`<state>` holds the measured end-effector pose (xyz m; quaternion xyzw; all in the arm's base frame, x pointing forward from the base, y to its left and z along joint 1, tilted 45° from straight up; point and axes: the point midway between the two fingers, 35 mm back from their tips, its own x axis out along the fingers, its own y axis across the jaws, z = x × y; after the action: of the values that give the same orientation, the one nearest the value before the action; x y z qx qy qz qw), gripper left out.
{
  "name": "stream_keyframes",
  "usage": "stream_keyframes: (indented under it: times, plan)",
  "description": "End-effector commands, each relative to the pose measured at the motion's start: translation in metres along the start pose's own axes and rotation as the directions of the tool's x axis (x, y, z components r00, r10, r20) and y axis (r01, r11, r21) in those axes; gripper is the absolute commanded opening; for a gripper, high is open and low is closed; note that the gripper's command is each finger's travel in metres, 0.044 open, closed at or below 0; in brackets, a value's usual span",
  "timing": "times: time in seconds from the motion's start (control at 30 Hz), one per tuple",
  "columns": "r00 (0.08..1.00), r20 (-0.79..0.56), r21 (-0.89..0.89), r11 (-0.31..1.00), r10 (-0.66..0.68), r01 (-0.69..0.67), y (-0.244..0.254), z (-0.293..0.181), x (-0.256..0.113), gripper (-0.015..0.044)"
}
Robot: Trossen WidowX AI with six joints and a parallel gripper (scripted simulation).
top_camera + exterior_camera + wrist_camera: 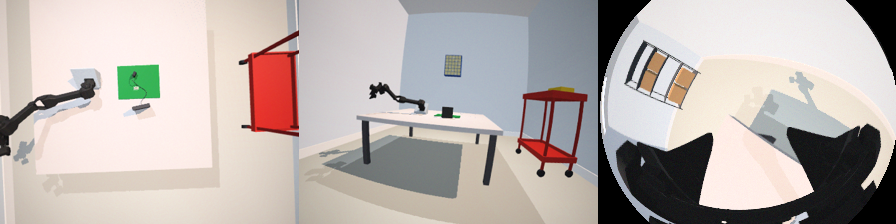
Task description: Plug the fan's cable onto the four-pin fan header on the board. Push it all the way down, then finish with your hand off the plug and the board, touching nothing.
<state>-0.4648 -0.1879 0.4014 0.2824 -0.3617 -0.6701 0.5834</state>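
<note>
The green board (150,78) (456,116) lies on the table. The fan (141,107) (447,112) is a dark slab standing upright beside the board's near edge in the top view. Its thin dark cable (146,93) curves over the board to a small black block (134,74), which looks like the plug, near the board's far edge. A small pale part (136,88), apparently the header, sits on the board apart from that block. Its pins are too small to see. My gripper (4,151) (372,96) (750,131) is open and empty, raised beyond the table's left edge, far from the board.
The arm's pale base block (81,75) stands on the table (180,137) (430,122) left of the board. A red cart (274,90) (555,96) stands on the floor to the right. A shelf unit (663,74) shows at left in the wrist view.
</note>
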Motion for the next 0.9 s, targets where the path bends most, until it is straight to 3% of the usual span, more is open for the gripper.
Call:
stream_keyframes:
  times: [0.0, 0.17, 0.47, 0.87]
  plan:
    - [1.0, 0.0, 0.0, 1.0, 0.0, 0.0, 0.0, 0.0, 0.0, 0.0426]
    - [0.995, 0.1, -0.071, 0.997, -0.028, 0.035, 0.019, 0.018, -0.014, 0.044]
    - [0.975, 0.195, -0.257, 0.965, 0.108, -0.056, 0.148, 0.022, -0.015, 0.044]
    - [0.893, 0.192, -0.567, 0.789, 0.407, -0.238, 0.346, -0.037, -0.05, 0.044]
